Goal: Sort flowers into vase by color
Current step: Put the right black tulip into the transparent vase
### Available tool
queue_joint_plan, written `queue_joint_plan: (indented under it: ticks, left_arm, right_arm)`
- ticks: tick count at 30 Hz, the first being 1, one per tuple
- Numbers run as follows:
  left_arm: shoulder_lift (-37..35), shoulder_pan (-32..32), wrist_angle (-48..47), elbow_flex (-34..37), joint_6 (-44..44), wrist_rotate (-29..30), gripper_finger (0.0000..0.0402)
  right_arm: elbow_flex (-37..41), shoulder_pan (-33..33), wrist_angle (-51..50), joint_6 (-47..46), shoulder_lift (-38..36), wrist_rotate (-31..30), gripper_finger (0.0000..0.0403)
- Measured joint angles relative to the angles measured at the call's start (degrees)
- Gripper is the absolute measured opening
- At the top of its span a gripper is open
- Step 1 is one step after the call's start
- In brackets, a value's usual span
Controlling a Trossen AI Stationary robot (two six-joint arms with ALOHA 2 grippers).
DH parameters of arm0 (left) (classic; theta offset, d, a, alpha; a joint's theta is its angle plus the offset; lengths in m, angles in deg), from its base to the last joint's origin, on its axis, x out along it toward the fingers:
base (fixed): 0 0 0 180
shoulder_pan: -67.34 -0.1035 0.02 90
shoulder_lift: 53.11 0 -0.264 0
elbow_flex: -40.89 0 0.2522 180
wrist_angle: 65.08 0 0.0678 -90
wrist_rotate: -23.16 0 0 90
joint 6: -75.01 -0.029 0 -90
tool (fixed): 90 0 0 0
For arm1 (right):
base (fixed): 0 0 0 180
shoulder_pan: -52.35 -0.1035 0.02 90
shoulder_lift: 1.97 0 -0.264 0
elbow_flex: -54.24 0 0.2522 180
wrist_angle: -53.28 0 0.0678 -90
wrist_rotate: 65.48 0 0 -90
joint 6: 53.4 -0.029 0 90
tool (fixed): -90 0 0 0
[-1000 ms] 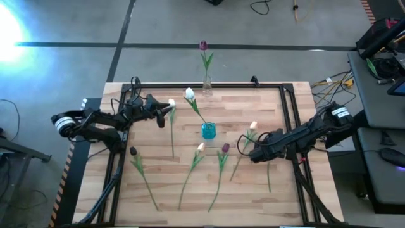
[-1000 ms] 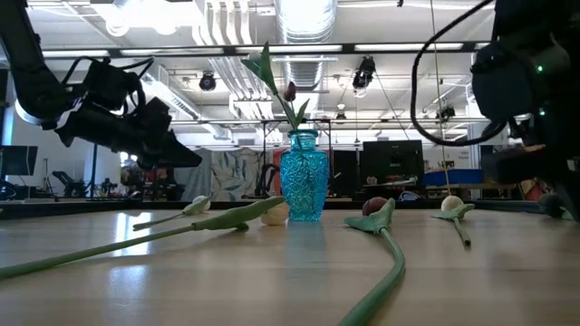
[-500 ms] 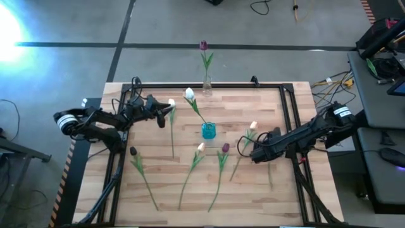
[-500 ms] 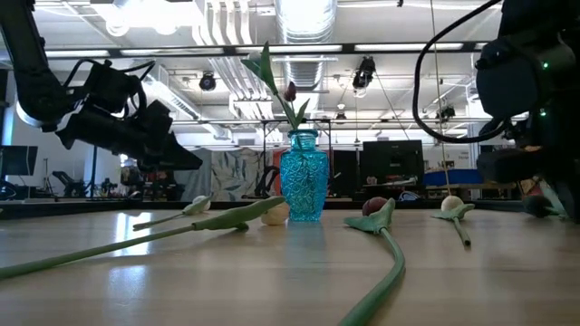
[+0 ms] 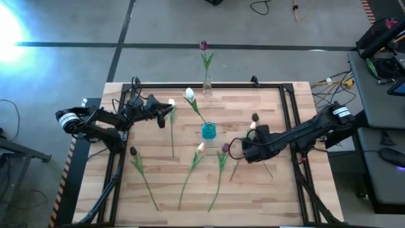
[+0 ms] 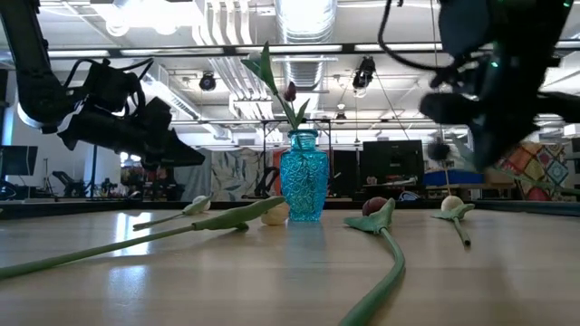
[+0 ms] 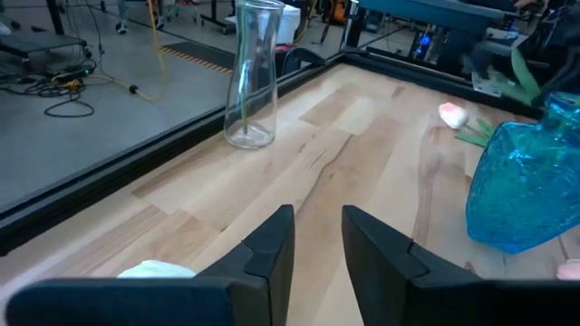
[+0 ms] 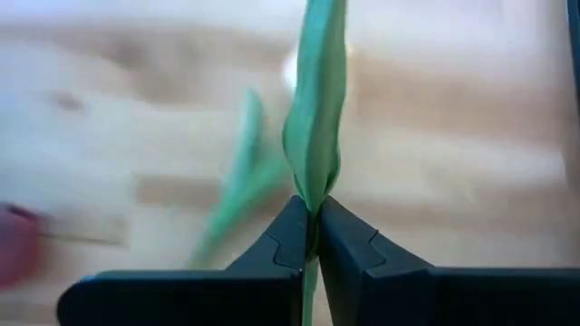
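Wooden tabletop (image 5: 190, 196) strewn with tulips: the right end effector (image 8: 311, 237), clamped on a maroon tulip's stem (image 8: 315, 118), lifts it right of the blue vase (image 5: 209, 130). Next, probably, carry it to the clear vase (image 5: 206, 85). The left end effector (image 7: 317, 237) hovers part-open.

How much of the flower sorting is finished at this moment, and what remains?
Done: a maroon tulip stands in the clear vase, and a white tulip in the blue vase.
In hand: the right gripper is shut on a green stem.
Left: five tulips lie on the table, one of them white beside the open left gripper.
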Motion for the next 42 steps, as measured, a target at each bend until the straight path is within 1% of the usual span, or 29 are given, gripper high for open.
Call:
queue_joint_plan:
  ticks: [3,7,9,12,14,17,19,21,23,24,28,31,33,36,40,42]
  left_arm:
    - [0.00,0.00,0.12,0.00,0.00,-0.01,0.0079]
    - [-0.01,0.00,0.46,0.00,0.00,-0.02,0.0079]
    - [-0.02,0.00,0.45,0.00,0.00,-0.04,0.0079]
    - [-0.02,0.00,0.46,0.00,0.20,-0.04,0.0079]
    - [-0.02,0.00,0.46,0.00,0.40,-0.04,0.0079]
    - [-0.02,0.00,0.46,0.00,0.44,-0.04,0.0079]
    - [-0.02,0.00,0.46,0.00,0.44,-0.07,0.0079]
    - [-0.02,0.00,0.46,0.00,0.47,-0.07,0.0079]
    - [-0.02,0.00,0.46,0.00,0.42,-0.07,0.0079]
    - [-0.02,0.00,0.44,0.00,0.32,-0.07,0.0079]
    - [-0.02,0.00,0.60,-0.02,-0.17,-0.06,0.0079]
    - [-0.04,0.00,1.17,-0.09,-0.10,-0.04,0.0079]
    - [-0.06,0.00,1.80,-0.11,-0.07,-0.06,0.0079]
    - [-0.04,0.00,2.99,-0.13,-0.04,-0.07,0.0079]
    - [-0.07,0.00,3.44,-0.49,-0.01,-0.05,0.0079]
    - [-0.07,0.00,3.46,-0.70,0.27,-0.06,0.0079]
  right_arm:
    - [-1.92,1.39,0.23,5.08,-1.15,-7.22,0.0013]
    - [-3.06,4.12,2.05,15.46,-3.17,-16.10,0.0013]
    - [-2.99,6.43,5.43,22.37,-4.90,-18.38,0.0013]
    - [-2.03,10.80,12.45,35.34,-7.79,-18.09,0.0013]
    - [-1.53,14.03,18.55,45.28,-9.51,-16.01,0.0013]
    - [-0.30,19.46,29.10,61.16,-11.94,-10.61,0.0013]
    - [1.06,23.48,37.47,71.44,-13.25,-4.79,0.0013]
    - [2.67,27.58,45.23,79.97,-14.23,3.01,0.0013]
    - [4.26,31.53,51.27,86.28,-14.72,10.75,0.0013]
    - [5.13,33.32,53.93,88.93,-14.81,13.64,0.0013]
    - [7.77,39.16,65.93,98.01,-14.05,22.98,0.0013]
    - [9.09,42.41,75.76,102.92,-12.14,27.94,0.0013]
    - [9.63,43.98,81.55,106.26,-10.27,29.43,0.0013]
    - [9.57,45.86,89.07,109.77,-6.45,29.75,0.0013]
    - [8.01,47.85,98.91,111.43,-1.24,34.56,0.0013]
    - [6.96,48.49,104.28,111.43,0.80,35.84,0.0013]
